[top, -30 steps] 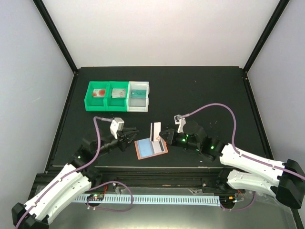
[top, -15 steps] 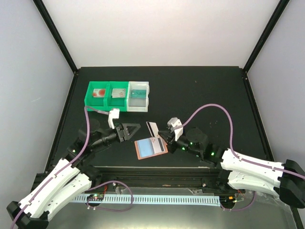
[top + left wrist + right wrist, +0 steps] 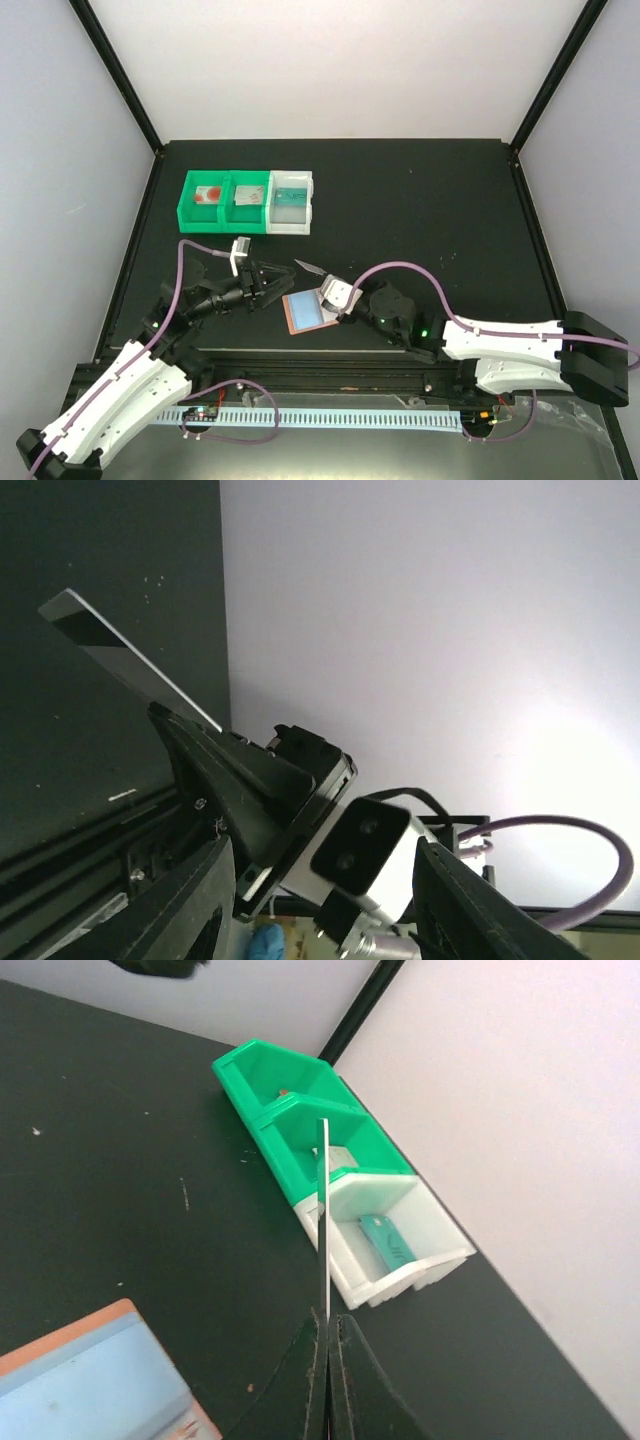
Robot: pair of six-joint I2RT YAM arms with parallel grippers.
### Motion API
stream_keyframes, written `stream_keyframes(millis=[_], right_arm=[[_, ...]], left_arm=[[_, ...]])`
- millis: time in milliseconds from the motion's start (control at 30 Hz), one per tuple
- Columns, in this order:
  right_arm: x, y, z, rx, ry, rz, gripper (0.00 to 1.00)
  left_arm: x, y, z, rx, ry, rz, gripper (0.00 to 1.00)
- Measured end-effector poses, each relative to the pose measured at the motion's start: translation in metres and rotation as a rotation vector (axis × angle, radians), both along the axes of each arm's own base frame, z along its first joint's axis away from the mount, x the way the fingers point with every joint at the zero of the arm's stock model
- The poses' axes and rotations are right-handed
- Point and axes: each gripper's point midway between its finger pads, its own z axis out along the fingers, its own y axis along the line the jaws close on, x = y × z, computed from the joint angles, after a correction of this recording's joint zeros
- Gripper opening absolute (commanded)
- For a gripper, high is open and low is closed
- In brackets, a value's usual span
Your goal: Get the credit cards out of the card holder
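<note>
Right end effector [image 3: 326, 1335]: clamped shut on a credit card [image 3: 135, 670], pinching its lower edge. The card stands straight up out of the fingertips, edge-on to the right wrist camera.
Credit card: light-coloured with a dark stripe across its free end. It's up in the air above the far edge of the card holder [image 3: 303, 313], clear of the pocket and touched only by the fingers.
Card holder: lying flat on the black desk [image 3: 420, 200], light-blue inner face up, salmon-pink border showing along its near and left sides. The right end effector sits just over its far right corner.
Pocket: no telling from these views whether another card sits inside.
Left end effector [image 3: 272, 285]: jaws apart at a middling width, gripping nothing. It's near the left side of the card holder, not touching it, nose pointed across toward the lifted card.
Left fingers [image 3: 190, 910]: spread to either side of the left wrist view, with the held card and the other end effector framed ahead of them.
Green bins [image 3: 210, 222]: two compartments side by side, well beyond the card holder and off to its left.
White bin [image 3: 290, 222]: joined to the green pair on the side nearer the card holder.
White card with red disc [image 3: 209, 194]: lying in the green compartment farthest from the card holder.
Grey card [image 3: 246, 197]: in the other green compartment.
Teal card [image 3: 386, 1243]: down in the white bin.
</note>
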Motion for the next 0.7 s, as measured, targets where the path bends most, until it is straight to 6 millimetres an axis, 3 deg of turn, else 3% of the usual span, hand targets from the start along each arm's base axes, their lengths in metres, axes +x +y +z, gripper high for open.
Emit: stream_keyframes(millis=[100,300,433,533,700], right_arm=[[-0.002,0.002,0.002,-0.033,-0.060,-0.010,0.01],[-0.010,0.015,0.009,-0.068,-0.139,-0.007,0.01],[-0.016,0.022,0.010,-0.083,-0.169,0.003,0.01],[-0.020,0.025,0.009,-0.095,-0.190,0.002,0.01],[-0.027,0.028,0.010,-0.106,-0.213,0.008,0.01]], left_arm=[[0.000,-0.001,-0.001,-0.026,0.032,-0.003,0.51],[0.000,-0.004,-0.025,-0.036,0.122,-0.006,0.49],[0.003,-0.005,-0.027,-0.047,0.138,-0.005,0.43],[0.004,-0.007,-0.028,-0.052,0.145,-0.005,0.36],[0.004,-0.006,-0.043,-0.044,0.182,0.000,0.14]])
